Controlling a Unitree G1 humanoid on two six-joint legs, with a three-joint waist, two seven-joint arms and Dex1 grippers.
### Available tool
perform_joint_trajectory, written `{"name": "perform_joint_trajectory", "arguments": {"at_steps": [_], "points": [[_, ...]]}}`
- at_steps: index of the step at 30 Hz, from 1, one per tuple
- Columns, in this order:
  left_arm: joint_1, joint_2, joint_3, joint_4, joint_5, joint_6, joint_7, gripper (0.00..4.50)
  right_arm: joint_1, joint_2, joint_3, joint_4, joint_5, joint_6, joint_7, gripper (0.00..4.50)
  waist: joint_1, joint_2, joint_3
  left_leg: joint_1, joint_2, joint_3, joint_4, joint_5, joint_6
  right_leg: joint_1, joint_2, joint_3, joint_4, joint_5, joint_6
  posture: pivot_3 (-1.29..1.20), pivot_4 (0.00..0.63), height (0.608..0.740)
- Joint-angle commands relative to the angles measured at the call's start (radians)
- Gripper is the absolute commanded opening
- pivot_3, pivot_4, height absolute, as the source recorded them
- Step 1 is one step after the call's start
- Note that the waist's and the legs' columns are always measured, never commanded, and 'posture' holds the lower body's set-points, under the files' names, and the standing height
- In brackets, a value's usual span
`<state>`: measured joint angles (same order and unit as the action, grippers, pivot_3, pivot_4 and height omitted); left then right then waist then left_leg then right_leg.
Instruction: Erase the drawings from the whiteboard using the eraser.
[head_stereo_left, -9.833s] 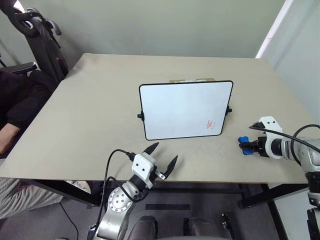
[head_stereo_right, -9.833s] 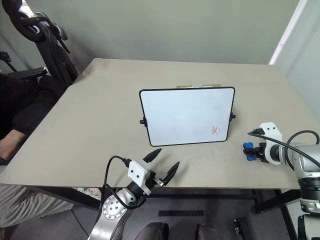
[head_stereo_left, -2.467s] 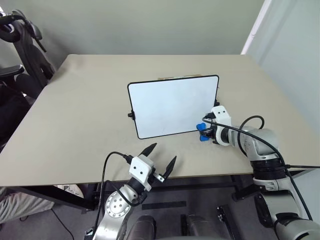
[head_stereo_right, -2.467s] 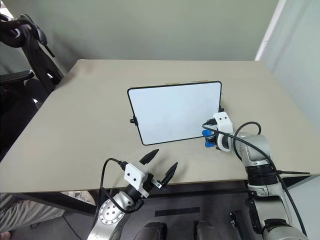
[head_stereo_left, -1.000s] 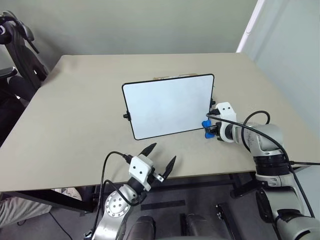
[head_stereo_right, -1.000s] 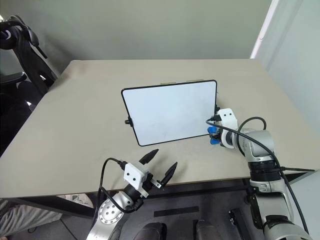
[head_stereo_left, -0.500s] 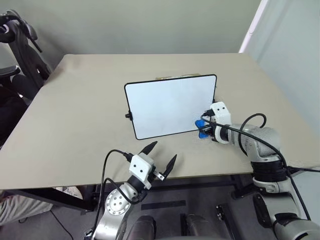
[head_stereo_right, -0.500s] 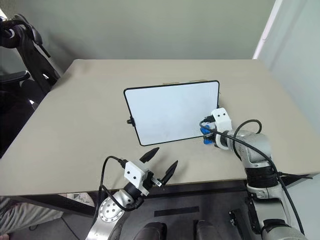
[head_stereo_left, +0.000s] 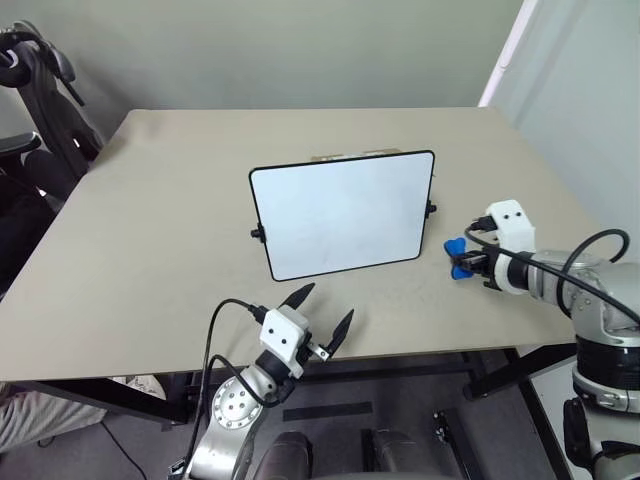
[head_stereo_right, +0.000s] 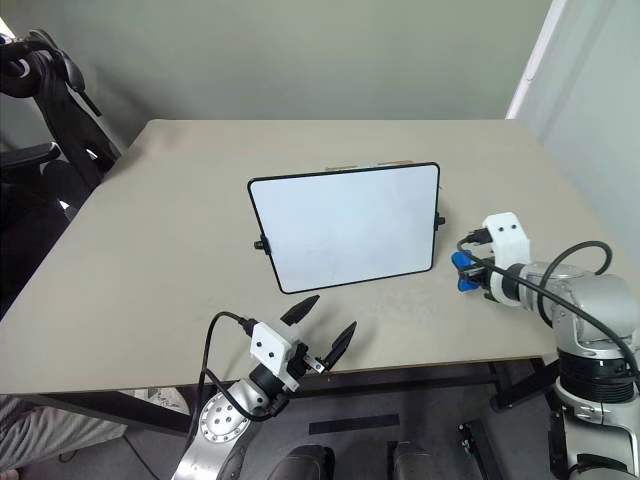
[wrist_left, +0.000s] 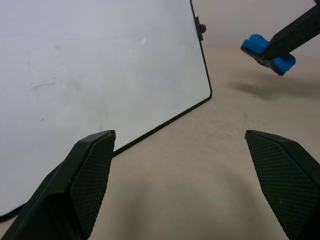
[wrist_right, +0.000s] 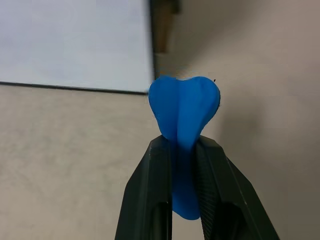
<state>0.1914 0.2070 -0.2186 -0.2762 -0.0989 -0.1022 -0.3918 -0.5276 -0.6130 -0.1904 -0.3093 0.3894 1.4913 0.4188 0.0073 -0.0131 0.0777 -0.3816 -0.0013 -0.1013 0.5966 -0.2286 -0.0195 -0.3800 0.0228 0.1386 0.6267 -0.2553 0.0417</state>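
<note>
- Head views: your black-framed rectangular whiteboard stands tilted mid-bench, its face clean. Just right of it, off the board, your right gripper pinches the small blue eraser.
- Left wrist view: your left gripper fingers are spread wide before the board.
- Right wrist view: fingers squeeze the eraser near the board's corner.

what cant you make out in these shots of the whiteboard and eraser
- Whiteboard back and stand: hidden behind its own face in the head views.
- Whiteboard's far side: cut off by the left wrist view's edge.
- Eraser lower part: covered by the right gripper fingers.
- Object behind the board's top edge: mostly hidden, cannot identify.
</note>
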Motion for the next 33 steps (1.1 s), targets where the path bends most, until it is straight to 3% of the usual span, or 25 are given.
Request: {"name": "perform_joint_trajectory", "arguments": {"at_steps": [1,19,23,25,29,33], "points": [[-0.009,-0.006,-0.012,-0.014,0.004,-0.011,-0.003,4.50,0.002,-0.023,-0.047,0.053,-0.001,0.026,-0.004,0.52,0.000,0.000,0.000,0.000,0.000,0.000,0.000,0.000,0.000,0.000,0.000,0.000,0.000,0.000,0.000,0.00,0.150,0.730],[0.014,-0.003,-0.006,-0.033,0.010,-0.015,0.000,4.50,0.028,-0.056,0.007,0.158,-0.005,-0.027,-0.006,0.52,0.002,0.000,0.000,-0.001,0.000,0.000,0.000,0.001,0.001,0.000,0.000,0.000,0.000,0.000,0.002,0.00,0.150,0.730],[0.014,0.001,-0.005,-0.037,0.007,-0.013,-0.002,4.50,0.030,-0.059,-0.001,0.143,0.003,-0.022,-0.005,1.59,0.002,0.000,0.000,-0.001,0.000,0.000,0.000,0.001,0.001,0.000,0.000,0.000,0.000,0.000,0.002,0.00,0.150,0.730],[0.014,0.002,-0.005,-0.038,0.006,-0.012,-0.003,4.50,0.034,-0.060,-0.001,0.140,0.003,-0.023,-0.005,1.59,0.002,0.000,0.000,-0.001,0.000,0.000,0.000,0.001,0.001,0.000,0.000,0.000,0.000,0.000,0.002,0.00,0.150,0.730],[0.014,0.005,-0.003,-0.040,0.003,-0.011,-0.006,4.50,0.033,-0.064,-0.002,0.126,0.006,-0.025,-0.003,2.40,0.002,0.000,0.000,-0.001,0.000,0.000,0.000,0.001,0.001,0.000,0.000,0.000,0.000,0.000,0.002,0.00,0.150,0.730],[0.013,0.009,-0.001,-0.040,0.000,-0.010,-0.008,4.50,0.043,-0.106,0.000,0.072,0.015,-0.026,0.015,2.40,0.002,0.000,0.000,-0.001,0.000,0.000,0.000,0.001,0.001,0.000,0.000,0.000,0.000,0.000,0.002,0.00,0.150,0.730]]}}
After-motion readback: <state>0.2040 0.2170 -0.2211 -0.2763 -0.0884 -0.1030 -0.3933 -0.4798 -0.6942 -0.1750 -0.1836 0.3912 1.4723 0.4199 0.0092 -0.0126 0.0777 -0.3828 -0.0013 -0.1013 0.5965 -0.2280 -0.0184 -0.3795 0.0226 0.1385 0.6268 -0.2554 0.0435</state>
